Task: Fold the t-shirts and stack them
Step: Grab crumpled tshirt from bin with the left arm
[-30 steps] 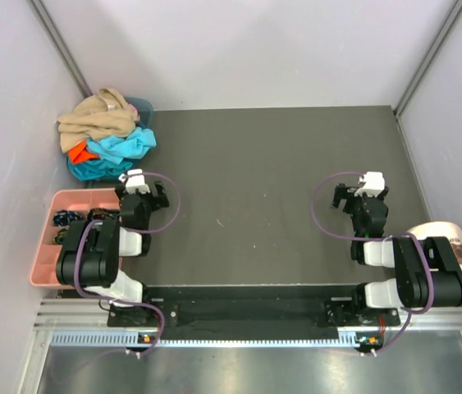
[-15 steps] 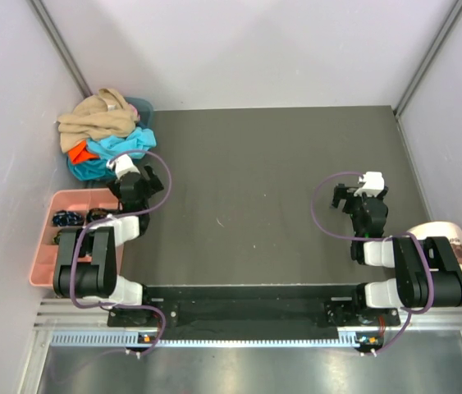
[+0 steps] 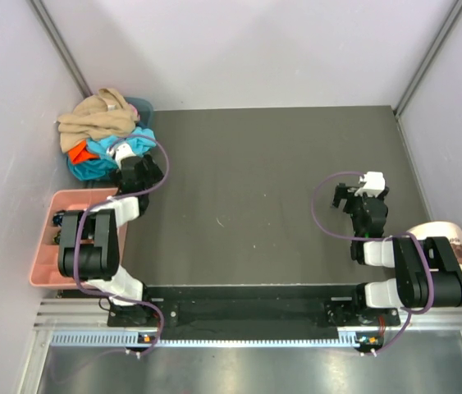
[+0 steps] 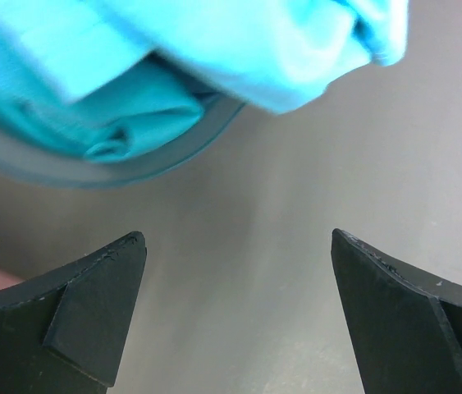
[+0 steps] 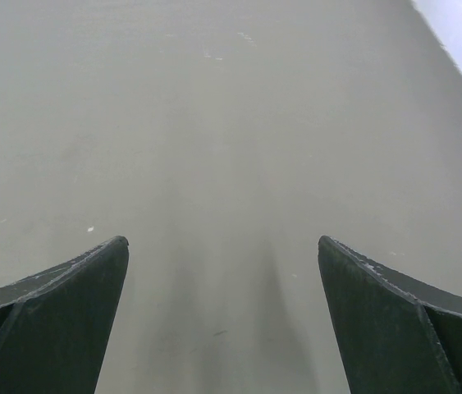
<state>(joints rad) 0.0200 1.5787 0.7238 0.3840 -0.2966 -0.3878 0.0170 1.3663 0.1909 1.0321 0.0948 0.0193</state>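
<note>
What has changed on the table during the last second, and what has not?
The left gripper moved away from its base, toward the far-left pile of t-shirts, and now hangs just before the turquoise t-shirt. Its jaws stand open, holding nothing. The right gripper, also open, and the pile stayed as they were.

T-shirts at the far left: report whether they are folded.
Not folded: the tan t-shirt, turquoise t-shirt and orange t-shirt lie bunched in one heap.
</note>
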